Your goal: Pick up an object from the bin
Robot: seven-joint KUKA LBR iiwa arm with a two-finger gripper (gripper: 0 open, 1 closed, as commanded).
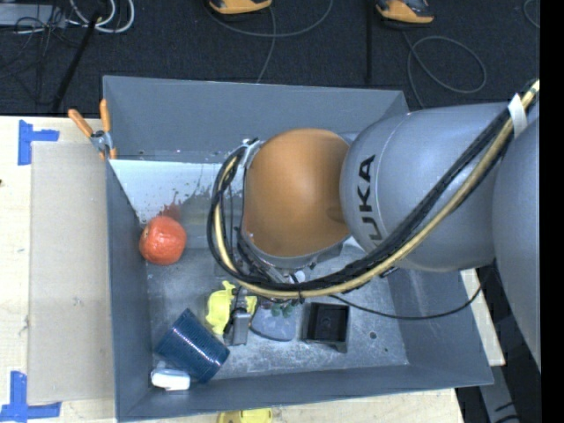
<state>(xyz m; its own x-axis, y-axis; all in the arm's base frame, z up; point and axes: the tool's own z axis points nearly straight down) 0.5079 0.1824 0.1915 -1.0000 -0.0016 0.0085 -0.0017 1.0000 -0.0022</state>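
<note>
Yellow object [218, 307]; touching gripper [238, 322]; gripper state: cannot tell; arm [423, 183] lettered "UKA"

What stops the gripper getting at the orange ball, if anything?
Likely reachable: the orange ball lies alone by the bin's left wall, nothing on it. The gripper is low beside the yellow thing, so it would need to lift and shift over.

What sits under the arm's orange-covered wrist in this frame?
At its lower edge: the gripper beside a yellow thing, a grey-blue lump and a black box. The bin floor directly beneath the cover is hidden.
</note>
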